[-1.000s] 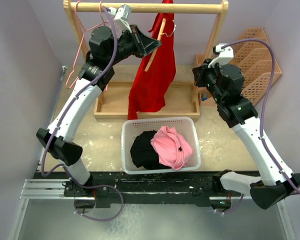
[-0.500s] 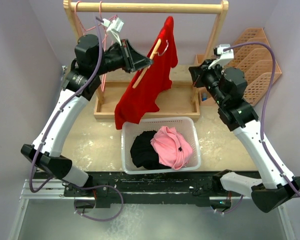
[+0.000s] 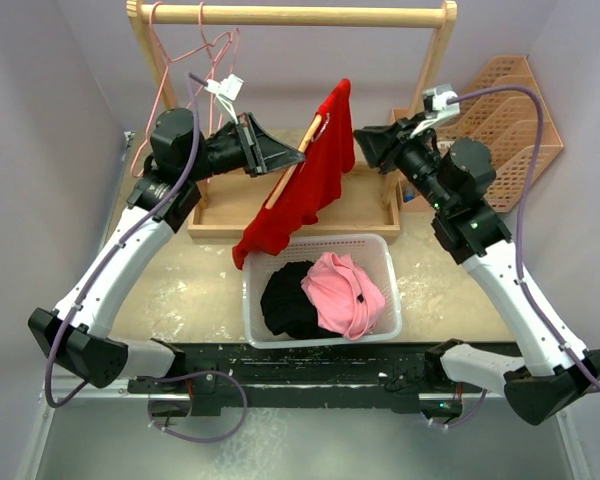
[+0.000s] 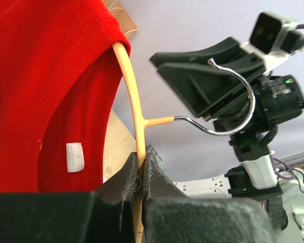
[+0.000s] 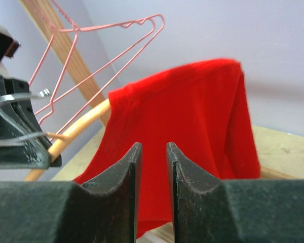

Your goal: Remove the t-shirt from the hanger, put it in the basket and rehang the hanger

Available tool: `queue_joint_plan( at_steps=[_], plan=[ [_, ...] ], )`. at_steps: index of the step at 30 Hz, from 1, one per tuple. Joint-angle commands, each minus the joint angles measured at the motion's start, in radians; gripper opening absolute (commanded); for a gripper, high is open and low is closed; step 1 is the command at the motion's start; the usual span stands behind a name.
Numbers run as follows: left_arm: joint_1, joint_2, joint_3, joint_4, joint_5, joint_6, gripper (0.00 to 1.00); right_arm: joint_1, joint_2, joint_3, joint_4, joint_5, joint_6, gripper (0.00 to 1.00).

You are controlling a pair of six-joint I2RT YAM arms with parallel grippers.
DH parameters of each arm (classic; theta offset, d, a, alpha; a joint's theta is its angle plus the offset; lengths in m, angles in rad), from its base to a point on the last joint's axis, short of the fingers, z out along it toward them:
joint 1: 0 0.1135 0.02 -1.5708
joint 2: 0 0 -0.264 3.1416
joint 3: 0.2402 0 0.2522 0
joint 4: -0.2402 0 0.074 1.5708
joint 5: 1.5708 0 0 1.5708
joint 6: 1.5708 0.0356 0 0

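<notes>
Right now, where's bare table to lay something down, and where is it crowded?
Bare table: left of the white basket, toward the left arm, and right of it, toward the right arm. Crowded: the basket, holding a black garment and a pink garment, and above its far rim, where the red t-shirt hangs between the left gripper and right gripper.

One red t-shirt (image 3: 315, 170), one wooden hanger (image 4: 133, 91), one basket (image 3: 320, 241).

Bright, soft, even indoor light from above; shadows on the table (image 3: 445, 290) are faint. In the left wrist view the near dark fingers (image 5: 119, 177) look soft, while the red t-shirt (image 4: 40, 76) shows crisp stitching
</notes>
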Motion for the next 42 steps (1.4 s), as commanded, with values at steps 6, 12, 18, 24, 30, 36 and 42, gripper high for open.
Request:
queue_joint_plan(
  at_steps=[6,12,18,24,30,36,42],
  plan=[
    [0.004,-0.075,-0.006,0.214,-0.031,-0.094,0.00,0.182,0.077,0.008,0.120,0.031,-0.008,0.48],
    [0.004,-0.079,-0.018,0.211,-0.030,-0.097,0.00,0.201,0.109,0.028,0.134,0.033,-0.008,0.58],
    [0.004,-0.085,-0.026,0.203,-0.039,-0.082,0.00,0.209,0.123,0.036,0.141,0.039,-0.007,0.60],
    [0.004,-0.091,-0.025,0.177,-0.064,-0.047,0.00,0.213,0.093,0.018,0.161,0.052,-0.003,0.60],
    [0.004,-0.090,-0.028,0.175,-0.059,-0.047,0.00,0.214,0.111,0.028,0.165,0.067,-0.004,0.60],
    [0.003,-0.116,-0.037,0.165,-0.049,-0.040,0.00,0.215,0.164,0.058,0.150,0.150,-0.006,0.58],
    [0.004,-0.135,-0.048,0.142,-0.039,-0.029,0.00,0.215,0.199,0.095,0.156,0.209,-0.015,0.49]
  ],
)
